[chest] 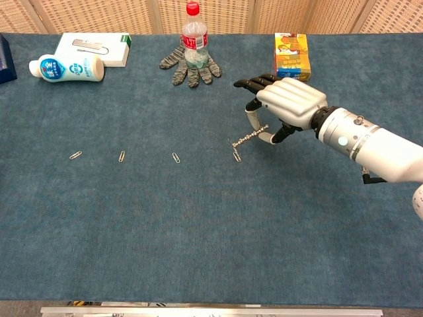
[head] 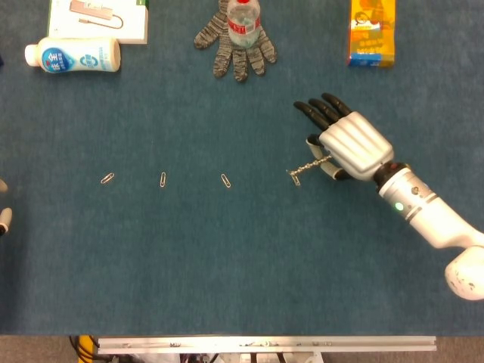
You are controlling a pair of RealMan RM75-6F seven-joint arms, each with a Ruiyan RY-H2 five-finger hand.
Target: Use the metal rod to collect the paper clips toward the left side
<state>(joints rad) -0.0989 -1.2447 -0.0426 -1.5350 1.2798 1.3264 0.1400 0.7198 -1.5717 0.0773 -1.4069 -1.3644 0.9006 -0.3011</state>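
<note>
My right hand (head: 344, 144) (chest: 281, 105) holds a thin metal rod (head: 311, 165) (chest: 249, 139) that sticks out to the left, low over the blue table. The rod's tip touches the rightmost paper clip (head: 295, 179) (chest: 236, 156). Three more paper clips lie in a row further left: one (head: 225, 180) (chest: 176, 158) near the middle, one (head: 162, 179) (chest: 121, 156) left of it, and one (head: 107, 178) (chest: 75, 155) at the far left. A sliver of my left hand (head: 4, 219) shows at the left edge of the head view; how its fingers stand is hidden.
Along the far edge lie a white bottle (head: 72, 56) on its side, a white box (head: 98, 18), a grey glove (head: 236, 47) with a water bottle (chest: 193, 36) on it, and an orange carton (head: 371, 33).
</note>
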